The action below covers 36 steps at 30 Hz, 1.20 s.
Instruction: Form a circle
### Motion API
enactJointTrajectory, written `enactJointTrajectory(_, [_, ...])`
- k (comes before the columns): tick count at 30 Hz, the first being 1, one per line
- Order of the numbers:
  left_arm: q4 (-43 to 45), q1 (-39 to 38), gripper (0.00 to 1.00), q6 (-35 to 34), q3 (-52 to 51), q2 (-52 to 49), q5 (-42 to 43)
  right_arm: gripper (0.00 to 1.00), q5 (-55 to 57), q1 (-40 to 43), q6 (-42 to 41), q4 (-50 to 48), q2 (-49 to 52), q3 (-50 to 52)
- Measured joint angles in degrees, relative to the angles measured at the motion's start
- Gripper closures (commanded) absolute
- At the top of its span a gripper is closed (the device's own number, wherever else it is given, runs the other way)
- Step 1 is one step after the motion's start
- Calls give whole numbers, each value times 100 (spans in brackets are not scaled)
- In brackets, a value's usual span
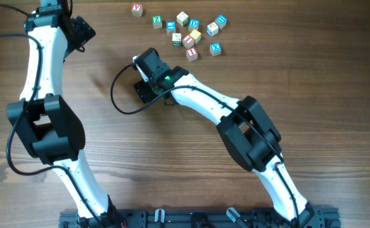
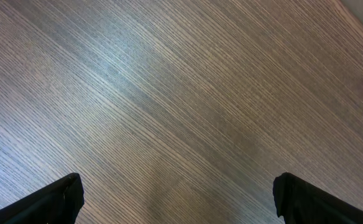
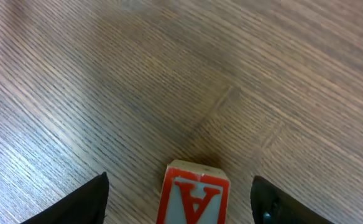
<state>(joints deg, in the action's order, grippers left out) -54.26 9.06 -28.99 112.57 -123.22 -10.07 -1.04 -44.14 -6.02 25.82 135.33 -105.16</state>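
A small wooden cube with a red letter A (image 3: pixel 194 199) rests on the table between the fingers of my right gripper (image 3: pixel 180 182). The jaws are open, with a gap on each side of the cube. In the overhead view this gripper (image 1: pixel 142 90) points down at mid-table and hides the cube. My left gripper (image 2: pixel 176 182) is open over bare wood with nothing between its fingers; overhead it sits at the far left (image 1: pixel 82 33). No circle of cubes shows in any view.
Several loose letter cubes (image 1: pixel 188 31) lie scattered at the far middle of the table, one with a red Y (image 1: pixel 137 9) set apart to their left. A black cable (image 1: pixel 116 95) loops left of the right gripper.
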Motion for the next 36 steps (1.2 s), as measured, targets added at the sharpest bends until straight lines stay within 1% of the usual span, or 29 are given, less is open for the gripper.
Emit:
enactJointTrajectory(3, [0,0,0,0,0,0,0,42,24,0,61,-24,0,0])
enactJointTrajectory(7, [0,0,0,0,0,0,0,50,48,-2,122,-42,0,0])
enactJointTrajectory(10, [0,0,0,0,0,0,0,54,66,0,118,-39,0,0])
enactJointTrajectory(12, [0,0,0,0,0,0,0,62,66,-2,122,-20,0,0])
enactJointTrajectory(13, [0,0,0,0,0,0,0,62,68,-2,127,-4,0,0])
enactJointTrajectory(20, [0,0,0,0,0,0,0,63,68,0,138,177,-11,0])
enactJointTrajectory(24, [0,0,0,0,0,0,0,64,72,0,188,509,-225,0])
enactJointTrajectory(25, [0,0,0,0,0,0,0,62,72,0,205,608,-317,0])
enactJointTrajectory(26, [0,0,0,0,0,0,0,51,83,0,225,726,-415,0])
enactJointTrajectory(28, [0,0,0,0,0,0,0,43,85,0,293,785,-577,0])
enactJointTrajectory(29, [0,0,0,0,0,0,0,40,85,7,308,776,-605,0])
enactJointTrajectory(31, [0,0,0,0,0,0,0,35,85,9,330,713,-614,0])
enactJointTrajectory(36, [0,0,0,0,0,0,0,35,87,9,356,203,-614,31])
